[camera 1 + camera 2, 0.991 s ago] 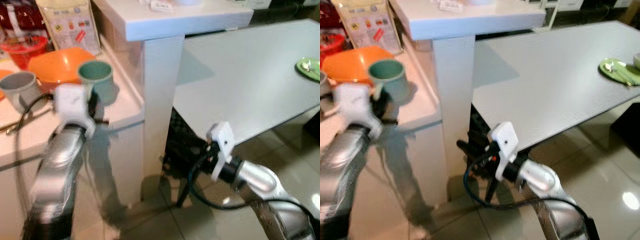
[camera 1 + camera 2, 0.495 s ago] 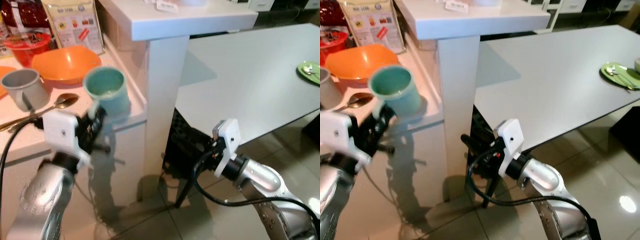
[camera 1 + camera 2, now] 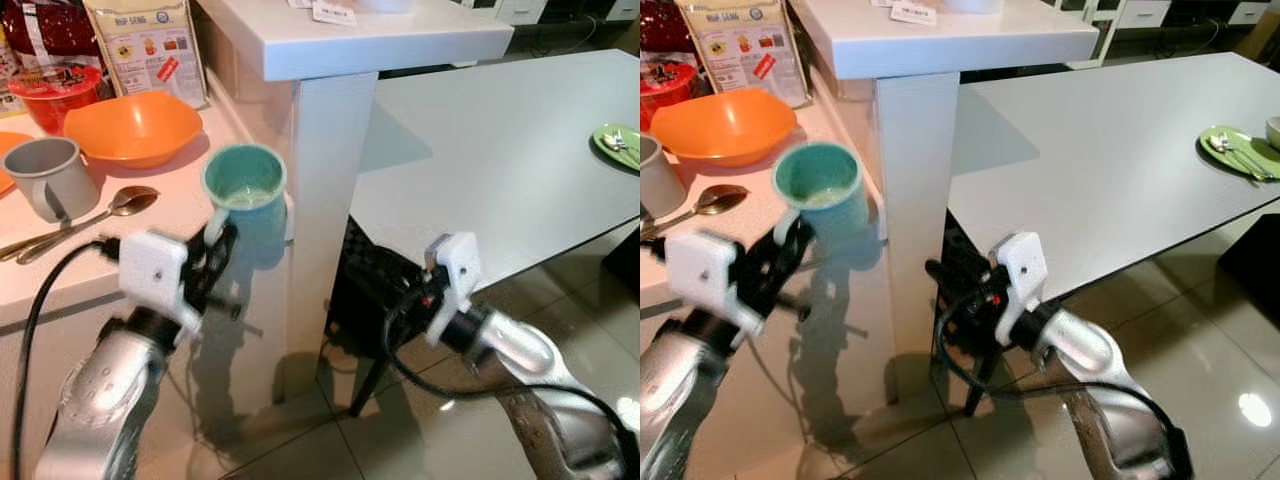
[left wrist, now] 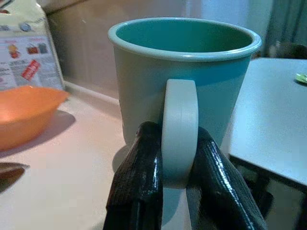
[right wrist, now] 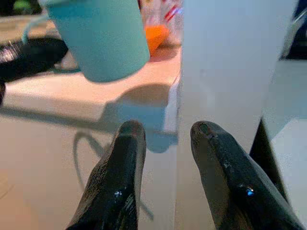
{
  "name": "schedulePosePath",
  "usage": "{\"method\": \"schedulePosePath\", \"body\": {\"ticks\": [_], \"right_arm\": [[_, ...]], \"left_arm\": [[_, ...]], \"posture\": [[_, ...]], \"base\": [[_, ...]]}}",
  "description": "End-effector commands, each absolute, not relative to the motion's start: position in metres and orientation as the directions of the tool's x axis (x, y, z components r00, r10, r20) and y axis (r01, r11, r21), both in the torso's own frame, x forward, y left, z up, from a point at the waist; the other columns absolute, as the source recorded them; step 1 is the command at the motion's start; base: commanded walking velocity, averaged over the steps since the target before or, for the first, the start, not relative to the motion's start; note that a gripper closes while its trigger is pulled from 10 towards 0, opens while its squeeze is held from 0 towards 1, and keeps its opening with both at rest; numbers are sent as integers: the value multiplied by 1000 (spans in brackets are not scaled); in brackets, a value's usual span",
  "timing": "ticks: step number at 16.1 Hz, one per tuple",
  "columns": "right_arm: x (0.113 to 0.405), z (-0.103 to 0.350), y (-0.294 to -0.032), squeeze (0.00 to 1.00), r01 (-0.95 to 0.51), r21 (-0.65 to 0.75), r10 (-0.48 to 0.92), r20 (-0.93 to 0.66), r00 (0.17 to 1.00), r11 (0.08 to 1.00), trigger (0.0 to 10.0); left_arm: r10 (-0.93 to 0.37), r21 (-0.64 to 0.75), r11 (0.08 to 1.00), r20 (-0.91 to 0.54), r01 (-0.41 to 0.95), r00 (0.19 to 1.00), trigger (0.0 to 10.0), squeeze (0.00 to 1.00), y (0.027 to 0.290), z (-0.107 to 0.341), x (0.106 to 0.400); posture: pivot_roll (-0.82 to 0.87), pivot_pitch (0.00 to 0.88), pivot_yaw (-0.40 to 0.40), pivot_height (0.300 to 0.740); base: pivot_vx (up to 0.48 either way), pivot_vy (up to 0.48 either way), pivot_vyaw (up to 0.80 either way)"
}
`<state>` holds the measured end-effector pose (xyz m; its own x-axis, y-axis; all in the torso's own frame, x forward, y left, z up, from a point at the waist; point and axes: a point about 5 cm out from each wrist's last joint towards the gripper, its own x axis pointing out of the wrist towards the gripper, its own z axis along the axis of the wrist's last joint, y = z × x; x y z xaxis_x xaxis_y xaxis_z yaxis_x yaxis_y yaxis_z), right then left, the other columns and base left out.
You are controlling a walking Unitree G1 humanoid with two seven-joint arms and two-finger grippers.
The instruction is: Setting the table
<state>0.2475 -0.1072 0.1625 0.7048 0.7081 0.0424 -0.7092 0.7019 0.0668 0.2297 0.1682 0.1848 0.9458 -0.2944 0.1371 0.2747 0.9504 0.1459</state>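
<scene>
- My left gripper (image 3: 215, 245) is pinched tight on the handle of the teal mug (image 3: 245, 200), one black finger on each side of the handle.
- I am holding the mug up in the air. It stands straight, just past the front edge of the counter (image 3: 70, 265), beside the white post (image 3: 325, 190).
- My right gripper (image 5: 163, 143) is low down, under the edge of the grey table (image 3: 500, 150). Its two fingers are a little apart and hold nothing. It points at the white post, and the mug is near it.
- On the counter to the left of the mug lies a spoon (image 3: 90, 215).
- Next to the spoon, further to my left, is a grey mug (image 3: 45, 178).
- Behind those sits an orange bowl (image 3: 132, 125).
- Further back there is a red bowl (image 3: 50, 90), and beside it a food bag (image 3: 145, 45) with pictures on it.
- Far off on my right, near the table's edge, is a green plate (image 3: 1235, 150) with a spoon or fork lying on it. I cannot tell which.
</scene>
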Motion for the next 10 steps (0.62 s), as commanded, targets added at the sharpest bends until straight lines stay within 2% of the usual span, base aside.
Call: {"method": "schedulePosePath", "body": {"ticks": [1, 3, 6, 10], "right_arm": [[252, 166, -113, 0, -667, 44, 665, 52, 745, 744, 10000], [254, 169, -117, 0, -630, 24, 628, 54, 776, 776, 10000], [255, 165, -122, 0, -611, 4, 610, 47, 791, 792, 10000], [256, 165, -122, 0, -587, -4, 587, 47, 809, 810, 10000]], "left_arm": [[-292, 154, 950, 141, 270, 946, 10000, 0, 164, 183, 234], [-265, 140, 959, 147, 245, 953, 10000, 0, 160, 178, 246], [-276, 153, 955, 134, 255, 952, 10000, 0, 153, 175, 249], [-254, 174, 958, 145, 229, 956, 10000, 0, 158, 176, 254]], "posture": [[72, 0, -59, 740], [58, 0, -50, 740], [67, 0, -43, 740], [52, 0, -39, 740]], "base": [[0, -270, 0], [0, -364, 0], [0, -440, 0], [0, -462, 0]]}}
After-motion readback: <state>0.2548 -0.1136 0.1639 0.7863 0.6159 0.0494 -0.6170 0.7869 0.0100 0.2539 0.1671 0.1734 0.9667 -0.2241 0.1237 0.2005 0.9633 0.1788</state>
